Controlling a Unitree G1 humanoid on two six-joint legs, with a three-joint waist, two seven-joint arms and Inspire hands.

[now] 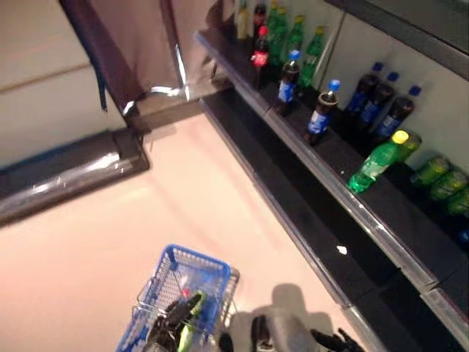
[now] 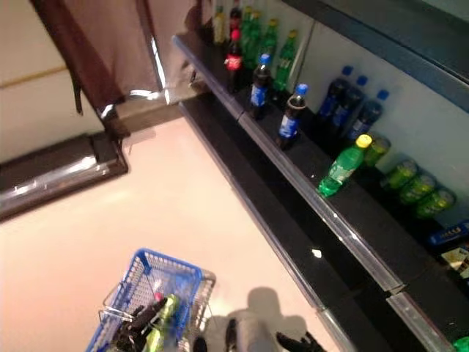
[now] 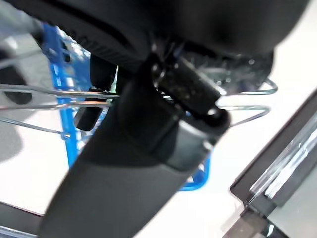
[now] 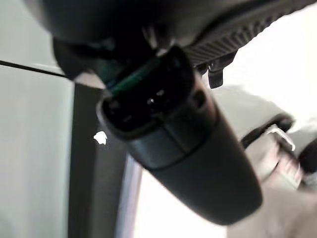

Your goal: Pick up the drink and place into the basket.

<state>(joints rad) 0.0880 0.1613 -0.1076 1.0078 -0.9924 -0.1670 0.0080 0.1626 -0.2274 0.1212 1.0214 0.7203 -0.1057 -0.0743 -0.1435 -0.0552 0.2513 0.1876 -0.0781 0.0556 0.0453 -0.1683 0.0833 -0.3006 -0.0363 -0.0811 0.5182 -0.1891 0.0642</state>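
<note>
Left hand (image 1: 170, 324) sat curled seemingly round the wire handles of the blue basket (image 1: 192, 265) | right hand (image 1: 333, 343) barely peeked in, state unreadable | judged nearly done: bottle inside the rim | shelf (image 1: 344, 172) well apart.

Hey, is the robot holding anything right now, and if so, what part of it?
The left hand is at the blue basket, seemingly on its wire handles; the exact grip cannot be told. The right hand barely shows.
</note>
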